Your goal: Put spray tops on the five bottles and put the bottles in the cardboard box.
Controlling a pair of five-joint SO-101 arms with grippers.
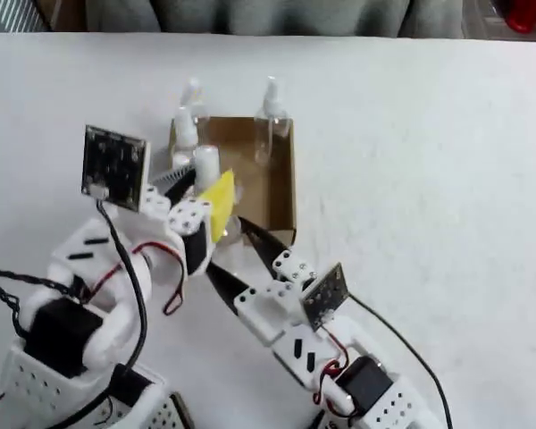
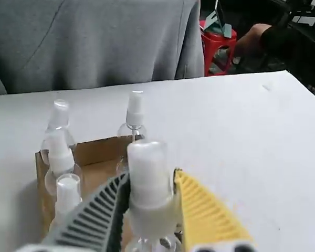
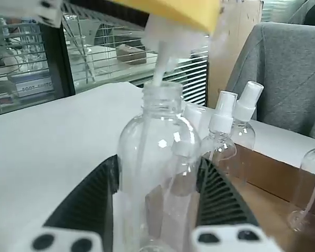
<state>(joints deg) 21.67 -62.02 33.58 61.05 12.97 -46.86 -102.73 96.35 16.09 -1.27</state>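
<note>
- The table is lying wide and bare to the right of the box and on past its far end, up to the far edge, where grey cloth is hanging.
- The left side is offering less room, with the left arm's links and its wrist camera board sitting close against the box's left wall.
- Both arms are meeting at the near end of the box, the black fingers coming in low from the right and the yellow-and-grey ones from the left above them.
- Four capped bottles are standing toward the box's far end. Whether the farthest is inside or just behind the wall, I cannot tell.
- The box floor on the right is showing bare cardboard.
- The left gripper is pinching a spray top by its white body, with the jaws pressing on either side.
- The right gripper is clamping the open bottle around its belly — jaws spread just to the bottle's width — and holding it upright.
- The spray top is hanging straight over the bottle's neck. Its thin tube is already dipping through the mouth, while the collar is sitting a little above the rim and not yet touching it.
</note>
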